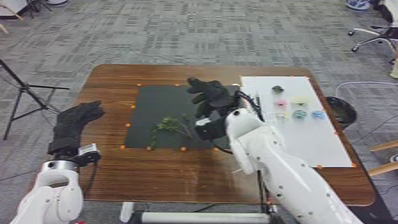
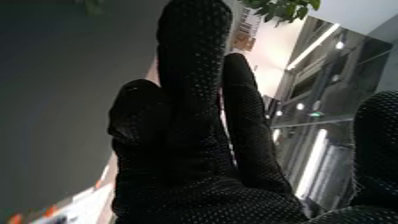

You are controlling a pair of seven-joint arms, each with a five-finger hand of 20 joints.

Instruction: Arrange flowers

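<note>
Several light stems, one gentle pinch

Green sprigs [image 1: 166, 125] lie on the dark mat [image 1: 163, 102], flower-like pieces [image 1: 299, 114] on the white sheet [image 1: 313, 145]. The right hand [image 1: 211, 95] is empty, fingers partly curled, slightly parted; the left hand [image 1: 76, 119] looks relaxed, empty. Stems seem bendy, leaves crushable — pinch low, on bare stalk.

Head view: grey carpet [image 1: 204, 40] with a pattern of small darker rectangles surrounds a brown wooden bench [image 1: 187, 177]; a black tripod [image 1: 24, 86] stands to its left, and a wheeled office chair [image 1: 387, 34] lies beyond its far right corner, partly cropped. Pale wooden legs [image 1: 386, 169] of another piece of furniture stand near its right side. Right wrist view: bright strip lights [image 2: 311, 162] run across a dark ceiling [image 2: 342, 75], adjoining a white surface [image 2: 351, 12].
</note>
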